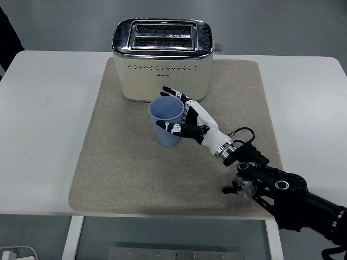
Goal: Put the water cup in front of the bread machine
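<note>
My right hand point(181, 116) beside blue cup point(167, 121) before toaster point(161, 59), fingers spread, thumb touching wall. Risk: thumb drags on withdrawal, tips cup on mat point(119, 162).

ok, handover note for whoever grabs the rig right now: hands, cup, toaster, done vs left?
Right hand: beside the blue water cup on its right, fingers spread, thumb at the cup's wall; whether it touches the cup is unclear.
Left hand: not in view.
Cup: upright on the beige mat, directly in front of the cream bread machine, with a small gap between them.
Done: cup appears placed in front of the machine.
Left: probably just pull the right hand clear without tipping the cup.
</note>
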You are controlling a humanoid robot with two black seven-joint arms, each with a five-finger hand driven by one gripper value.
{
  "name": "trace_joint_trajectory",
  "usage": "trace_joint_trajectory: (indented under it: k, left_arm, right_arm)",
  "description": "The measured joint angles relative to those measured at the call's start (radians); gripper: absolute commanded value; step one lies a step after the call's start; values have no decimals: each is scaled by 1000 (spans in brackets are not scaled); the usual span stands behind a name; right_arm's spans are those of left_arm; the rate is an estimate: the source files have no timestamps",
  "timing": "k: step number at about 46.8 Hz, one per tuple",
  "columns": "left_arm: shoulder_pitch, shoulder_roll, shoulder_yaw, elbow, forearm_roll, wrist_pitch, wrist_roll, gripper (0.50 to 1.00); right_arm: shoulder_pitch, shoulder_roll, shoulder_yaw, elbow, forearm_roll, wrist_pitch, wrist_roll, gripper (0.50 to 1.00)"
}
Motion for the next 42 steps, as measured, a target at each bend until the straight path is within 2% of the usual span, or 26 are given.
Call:
trace_joint_trajectory:
  k: [24,42]
  left_arm:
    - [0,0,0,1,0,0,0,1000]
    - [0,0,-1,2,0,0,0,1000]
  right_arm:
    - [4,-2,15,9,3,-1,-10,913]
    - [-15,-80,23,110,5,-4,-10,913]
